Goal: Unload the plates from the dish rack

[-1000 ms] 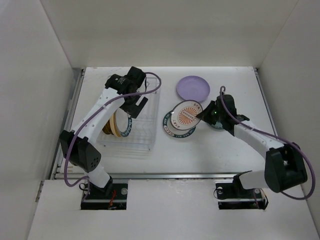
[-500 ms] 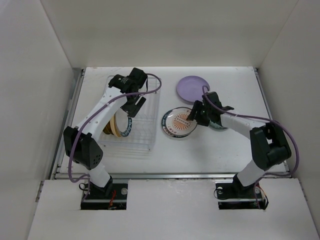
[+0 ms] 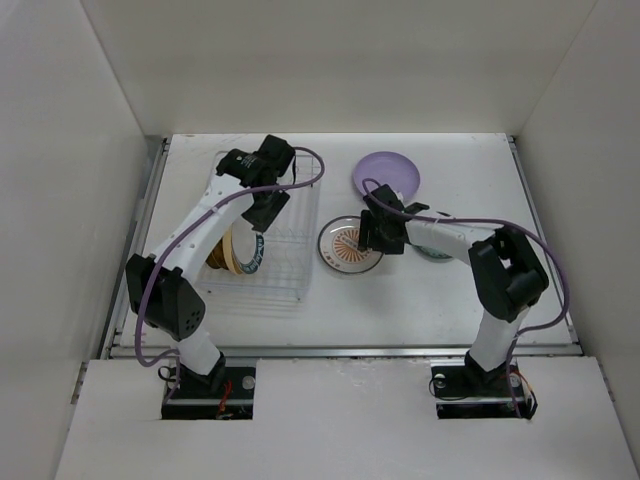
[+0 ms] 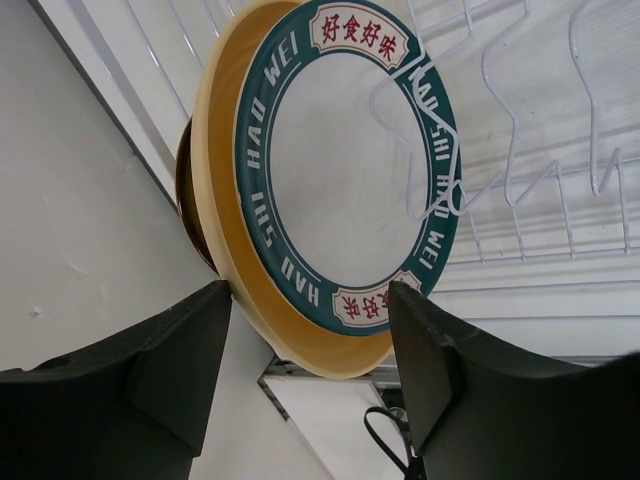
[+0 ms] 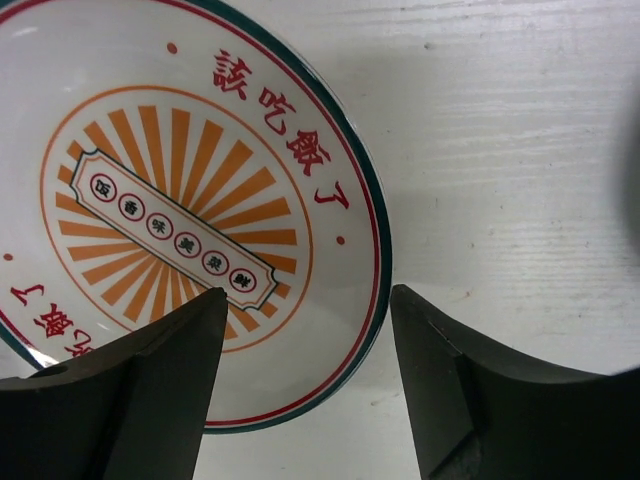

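Observation:
The wire dish rack stands at the left and holds upright plates. In the left wrist view these are a white plate with a teal lettered rim, a yellow-tan plate and a dark brown one behind it. My left gripper is open, and its fingers stand on either side of the plates' edge without touching it. An orange sunburst plate lies flat right of the rack. My right gripper hangs open just above its rim. The lavender plate lies at the back.
A bit of a teal plate shows under my right forearm. White walls close in the table on three sides. The rack's raised wires stand right of the upright plates. A metal rail runs along the table's left edge.
My right gripper has opened and let go of the sunburst plate, which now lies flat, and the arm has swung left. My left gripper's jaws have narrowed around the rack plates' edge.

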